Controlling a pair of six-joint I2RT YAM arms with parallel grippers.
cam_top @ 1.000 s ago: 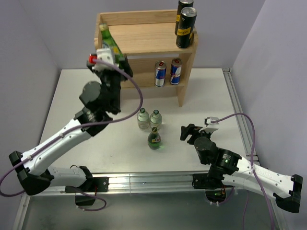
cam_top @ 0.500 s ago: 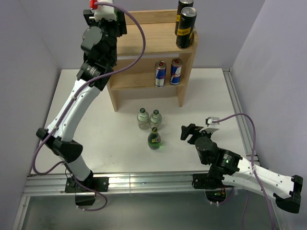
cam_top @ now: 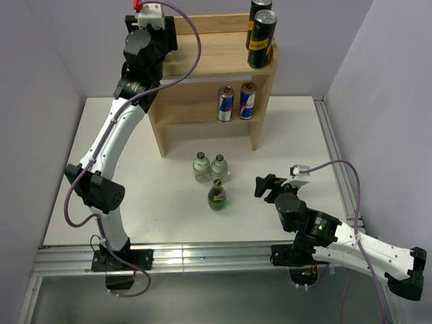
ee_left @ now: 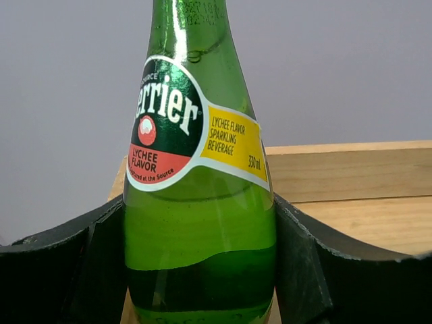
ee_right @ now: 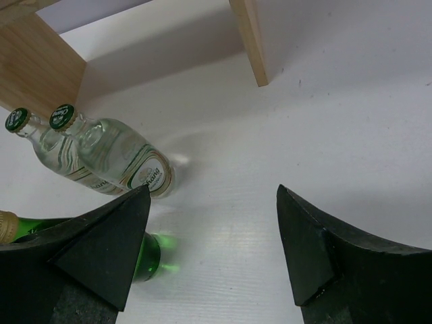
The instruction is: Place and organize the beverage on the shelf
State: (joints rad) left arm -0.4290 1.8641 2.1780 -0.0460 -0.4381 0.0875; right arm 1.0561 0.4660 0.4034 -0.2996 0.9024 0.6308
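The light-wood shelf (cam_top: pixel 202 57) stands at the back of the table. My left gripper (cam_top: pixel 152 30) is raised over the left end of its top tier. In the left wrist view the gripper (ee_left: pixel 199 260) is shut on an upright green Perrier bottle (ee_left: pixel 196 169), with the shelf's rim (ee_left: pixel 351 172) behind it. That bottle is hidden in the top view. I cannot tell whether its base touches the tier. My right gripper (cam_top: pixel 270 185) is open and empty, low over the table, right of a green bottle (cam_top: pixel 217 194). In the right wrist view the gripper (ee_right: pixel 212 196) faces that green bottle (ee_right: pixel 145 256).
Two black-and-gold cans (cam_top: pixel 260 39) stand at the top tier's right end. Two Red Bull cans (cam_top: pixel 235 102) stand on the lower tier. Two clear bottles (cam_top: pixel 209 167) stand on the table in front of the shelf; they also show in the right wrist view (ee_right: pixel 125 158).
My left arm has carried the green Perrier bottle level from in front of the shelf's left side to over the left end of the top tier. The right arm has not moved.
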